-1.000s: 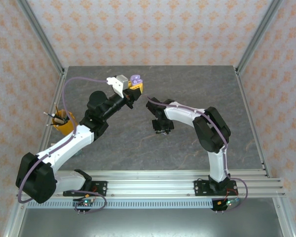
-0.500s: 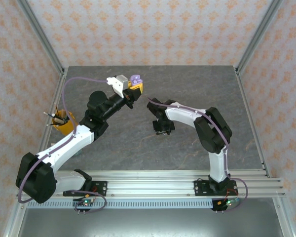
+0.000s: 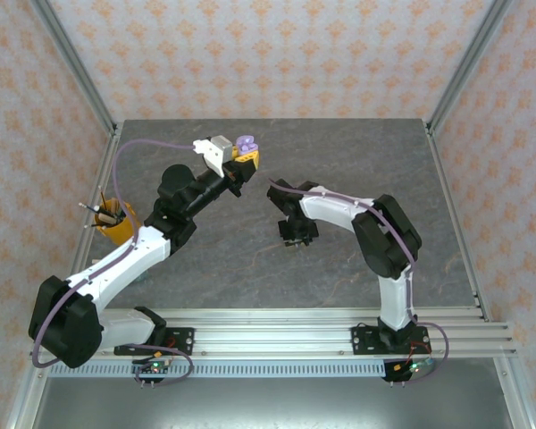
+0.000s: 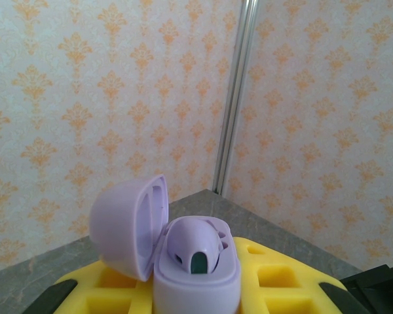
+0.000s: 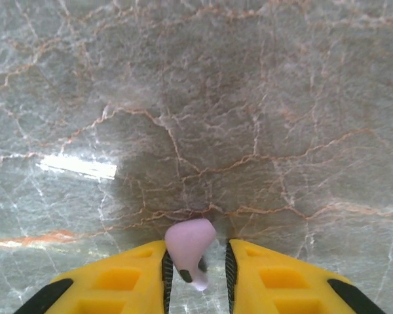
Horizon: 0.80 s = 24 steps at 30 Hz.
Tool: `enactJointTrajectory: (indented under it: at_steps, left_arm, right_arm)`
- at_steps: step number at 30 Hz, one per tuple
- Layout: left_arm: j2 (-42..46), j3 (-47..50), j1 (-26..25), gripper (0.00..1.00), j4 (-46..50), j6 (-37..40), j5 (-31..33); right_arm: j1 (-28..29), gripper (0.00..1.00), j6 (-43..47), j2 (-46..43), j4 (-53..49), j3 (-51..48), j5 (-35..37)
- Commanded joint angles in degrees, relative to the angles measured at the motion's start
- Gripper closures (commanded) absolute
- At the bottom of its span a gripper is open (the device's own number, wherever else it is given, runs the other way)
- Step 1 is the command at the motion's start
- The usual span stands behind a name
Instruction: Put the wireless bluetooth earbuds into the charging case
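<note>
My left gripper (image 3: 247,154) is raised over the far part of the table and shut on the pale purple charging case (image 4: 196,288). The case's lid (image 4: 128,226) stands open to the left, and one pale purple earbud (image 4: 196,245) sits in its well. My right gripper (image 3: 295,234) hangs low over the middle of the marble table. Its yellow fingers (image 5: 118,278) stand apart around a second pale purple earbud (image 5: 190,248). That earbud rests against the left pad, with a visible gap to the right pad.
A yellow cup (image 3: 116,221) with pens stands at the table's left edge beside my left arm. Metal frame posts (image 3: 80,71) and patterned walls close in the grey marble table (image 3: 366,152). Bare marble lies ahead of the right gripper.
The right gripper has shifted slightly toward the near side of the table. The left arm and the case have not moved.
</note>
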State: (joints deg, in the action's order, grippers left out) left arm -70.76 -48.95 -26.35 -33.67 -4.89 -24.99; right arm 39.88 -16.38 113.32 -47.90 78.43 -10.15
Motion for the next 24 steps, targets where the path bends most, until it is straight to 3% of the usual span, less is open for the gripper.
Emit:
enactJointTrajectory:
  at_steps: [1, 24]
  left_arm:
    - [0.0, -0.4, 0.2, 1.00, -1.6, 0.3, 0.8]
    - [0.1, -0.6, 0.2, 1.00, -1.5, 0.7, 1.0]
  right_arm:
    - [0.2, 0.71, 0.4, 2.2, -1.7, 2.4, 4.5]
    - [0.0, 0.73, -3.8, 4.5, -2.6, 3.1, 3.9]
